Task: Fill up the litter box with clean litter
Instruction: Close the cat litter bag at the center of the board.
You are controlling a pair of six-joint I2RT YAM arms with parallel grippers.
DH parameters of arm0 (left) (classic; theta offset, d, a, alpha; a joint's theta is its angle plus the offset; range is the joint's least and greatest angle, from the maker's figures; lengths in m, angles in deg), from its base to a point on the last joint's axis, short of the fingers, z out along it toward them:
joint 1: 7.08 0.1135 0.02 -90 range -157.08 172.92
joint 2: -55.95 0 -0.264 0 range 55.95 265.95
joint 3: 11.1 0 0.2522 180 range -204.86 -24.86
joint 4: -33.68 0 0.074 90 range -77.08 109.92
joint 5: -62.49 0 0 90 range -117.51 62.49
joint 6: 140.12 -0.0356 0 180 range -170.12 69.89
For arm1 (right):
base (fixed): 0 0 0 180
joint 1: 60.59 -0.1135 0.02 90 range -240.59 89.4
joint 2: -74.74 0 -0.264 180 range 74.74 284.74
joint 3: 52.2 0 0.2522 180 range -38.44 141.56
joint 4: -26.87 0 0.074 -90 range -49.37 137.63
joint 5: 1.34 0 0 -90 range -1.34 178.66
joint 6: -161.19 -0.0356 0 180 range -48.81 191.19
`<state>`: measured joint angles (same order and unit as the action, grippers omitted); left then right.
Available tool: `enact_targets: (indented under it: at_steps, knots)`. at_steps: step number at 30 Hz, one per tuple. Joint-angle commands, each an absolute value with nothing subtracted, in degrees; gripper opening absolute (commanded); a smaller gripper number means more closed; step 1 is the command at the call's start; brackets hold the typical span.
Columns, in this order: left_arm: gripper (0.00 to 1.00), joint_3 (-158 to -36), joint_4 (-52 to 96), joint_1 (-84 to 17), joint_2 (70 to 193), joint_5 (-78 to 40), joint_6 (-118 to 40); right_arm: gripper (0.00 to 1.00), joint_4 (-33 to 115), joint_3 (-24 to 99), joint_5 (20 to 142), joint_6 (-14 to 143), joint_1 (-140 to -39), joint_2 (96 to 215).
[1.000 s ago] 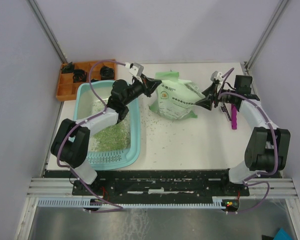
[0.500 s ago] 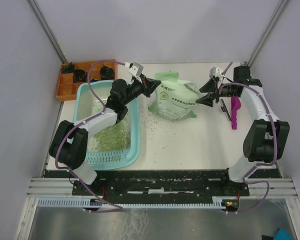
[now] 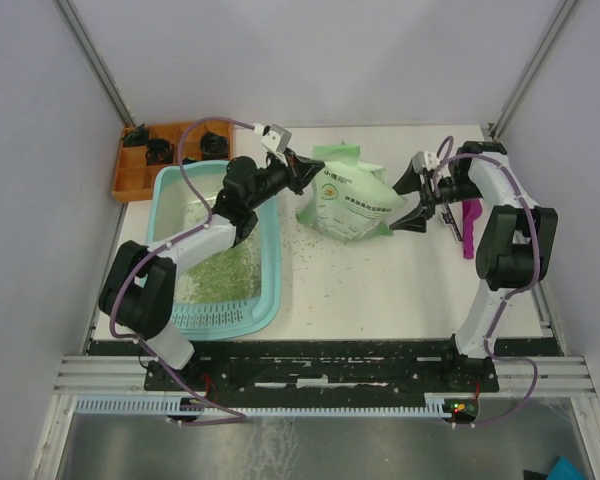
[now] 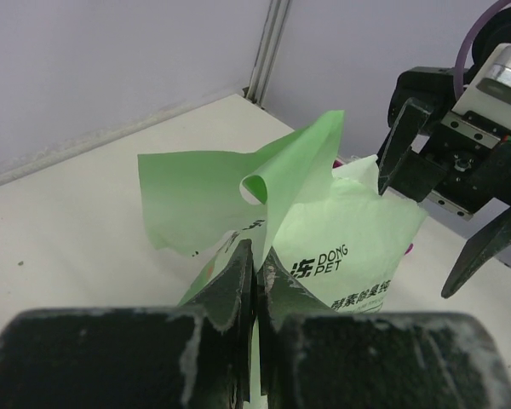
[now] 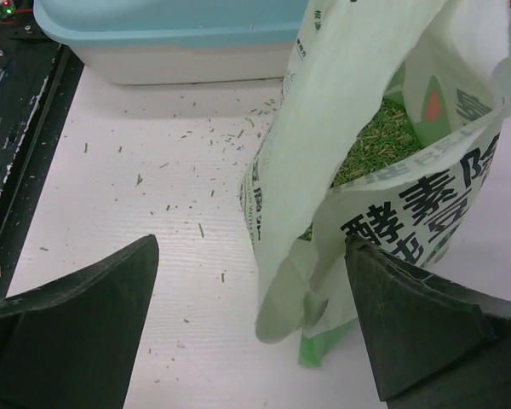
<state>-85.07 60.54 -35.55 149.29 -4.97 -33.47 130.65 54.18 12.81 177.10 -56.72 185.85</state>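
The litter box point(image 3: 276, 262) lay at 9 o'clock, with litter point(image 3: 220, 272) covering only its near half. Beyond it, the left gripper point(image 3: 305, 177) remained clamped on the bag point(image 3: 355, 203). The right gripper point(image 3: 408, 203), jaws spread, had swung to the bag's 3 o'clock side, probably to grasp it for further pouring.

Our left arm point(image 3: 195, 240) reaches from its base up and to the right, with the forearm stretched long and the wrist near level. Our left gripper point(image 4: 255, 256) is pinched together, its fingers all but touching, and a thin edge of the bag point(image 4: 238, 192) is nipped between them. Our right arm point(image 3: 510, 235) stands folded steeply, its lower links near upright, and bends back to the left at the top. Our right gripper point(image 3: 412, 200) points left toward the other one, jaws spread wide. The two grippers are apart.
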Motion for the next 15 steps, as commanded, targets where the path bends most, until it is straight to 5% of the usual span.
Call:
enact_targets:
  at_steps: [1, 3, 7, 11, 15]
  knots:
    - [0.03, -91.36, 63.18, -37.15, 146.53, -7.33, -40.89, 0.99, 135.66, 59.09, 11.20, 173.72, -55.39, 186.21]
    - [0.03, -91.88, 62.44, -37.51, 146.44, -7.13, -41.86, 0.99, 120.31, 57.74, 15.06, 157.85, -54.87, 184.04]
    - [0.03, -92.01, 62.37, -38.34, 146.10, -7.75, -42.20, 0.99, 64.96, 37.40, 29.04, 112.60, -55.87, 171.19]
    - [0.03, -91.64, 62.82, -38.72, 145.49, -8.40, -42.43, 0.99, 66.69, 39.65, 27.38, 108.97, -58.17, 173.04]
    - [0.03, -90.56, 62.67, -38.76, 144.67, -9.19, -43.43, 0.99, 45.97, 32.98, 26.51, 93.23, -59.03, 172.07]
